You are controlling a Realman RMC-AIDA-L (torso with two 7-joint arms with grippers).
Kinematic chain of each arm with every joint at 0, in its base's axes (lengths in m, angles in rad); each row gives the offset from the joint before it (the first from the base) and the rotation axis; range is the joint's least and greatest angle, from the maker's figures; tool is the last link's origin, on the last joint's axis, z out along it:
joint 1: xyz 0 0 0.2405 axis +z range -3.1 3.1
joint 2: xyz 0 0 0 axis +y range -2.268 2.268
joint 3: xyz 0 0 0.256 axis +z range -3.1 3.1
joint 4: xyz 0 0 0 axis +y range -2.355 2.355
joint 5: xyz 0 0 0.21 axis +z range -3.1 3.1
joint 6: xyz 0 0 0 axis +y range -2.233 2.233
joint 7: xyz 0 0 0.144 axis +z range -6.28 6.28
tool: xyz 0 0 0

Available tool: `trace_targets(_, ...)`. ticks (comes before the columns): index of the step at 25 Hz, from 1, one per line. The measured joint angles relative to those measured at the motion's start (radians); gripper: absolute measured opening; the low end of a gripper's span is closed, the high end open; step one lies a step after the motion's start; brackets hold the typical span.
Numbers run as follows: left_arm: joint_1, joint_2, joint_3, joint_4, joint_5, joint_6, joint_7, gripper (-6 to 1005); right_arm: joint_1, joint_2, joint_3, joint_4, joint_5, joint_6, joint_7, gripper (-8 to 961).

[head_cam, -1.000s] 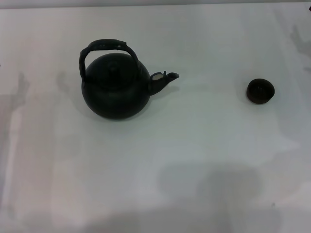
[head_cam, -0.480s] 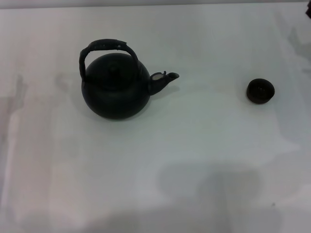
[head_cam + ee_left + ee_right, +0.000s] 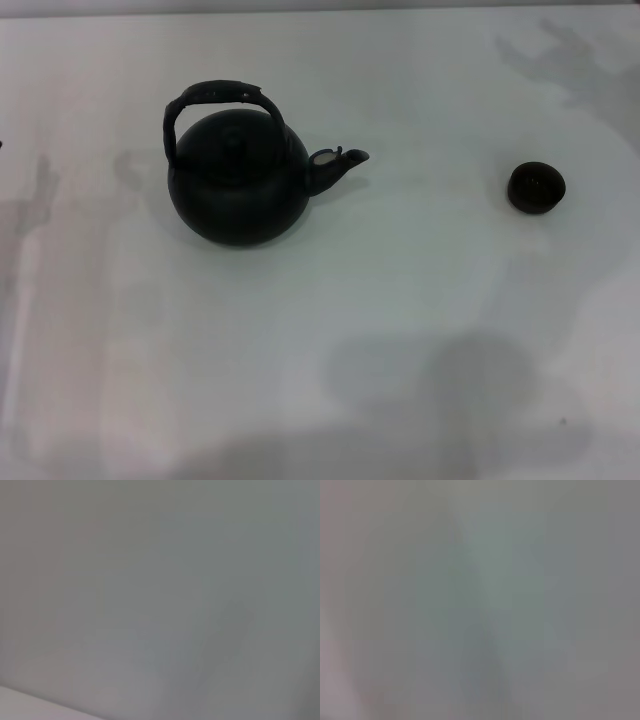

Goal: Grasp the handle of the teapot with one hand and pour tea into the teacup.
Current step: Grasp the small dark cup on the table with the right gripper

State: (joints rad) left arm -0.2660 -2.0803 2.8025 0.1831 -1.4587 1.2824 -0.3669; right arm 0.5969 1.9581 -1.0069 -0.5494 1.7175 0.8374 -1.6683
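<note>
Teapot first: we see the large round matte black teapot standing upright on the white tabletop, toward our left side. Its rough, dark arched handle loops over the lid knob, and its short spout points toward the small round dark handleless teacup, which sits well apart on our right. Neither gripper shows in any view, so we cannot tell how their fingers stand; both wrist views show only blank pale surface.
</note>
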Motion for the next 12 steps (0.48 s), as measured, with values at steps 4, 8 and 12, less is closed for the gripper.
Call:
trace_targets(4, -0.001, 0.000, 0.000, -0.001, 0.000, 0.005, 0.000, 830, 0.026, -0.034, -0.050, -0.167, -0.263, 0.101, 0.245, 870)
trace_targets(8, -0.002, 0.000, 0.000, -0.001, 0.000, 0.006, 0.000, 830, 0.053, -0.032, -0.053, -0.370, -0.600, 0.232, 0.481, 870)
trace_targets(12, -0.002, -0.001, 0.000, 0.000, 0.000, 0.006, 0.001, 829, 0.047, 0.030, -0.053, -0.604, -0.877, 0.403, 0.541, 870)
